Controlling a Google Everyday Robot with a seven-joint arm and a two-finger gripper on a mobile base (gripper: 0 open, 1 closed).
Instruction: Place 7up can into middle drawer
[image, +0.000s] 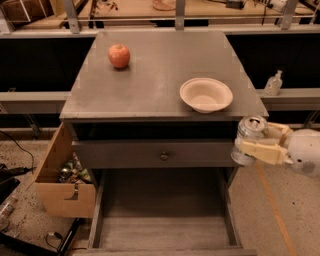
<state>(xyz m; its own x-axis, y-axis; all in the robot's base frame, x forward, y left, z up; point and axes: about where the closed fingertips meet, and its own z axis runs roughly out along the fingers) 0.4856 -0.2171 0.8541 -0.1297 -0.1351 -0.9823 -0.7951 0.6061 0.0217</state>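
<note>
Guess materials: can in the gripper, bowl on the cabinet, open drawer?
7up can, held by the gripper right of the cabinet: metal, shiny reflective top. Bowl: matte cream, likely paper or plastic; can't tell which. Middle drawer: grey-finished wood, plank lines showing on its floor.

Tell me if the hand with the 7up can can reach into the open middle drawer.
Probably yes. The hand, shut on the 7up can, hangs right of the cabinet, higher than the pulled-out middle drawer. Its top is open and floor bare; only the low right wall lies between.
</note>
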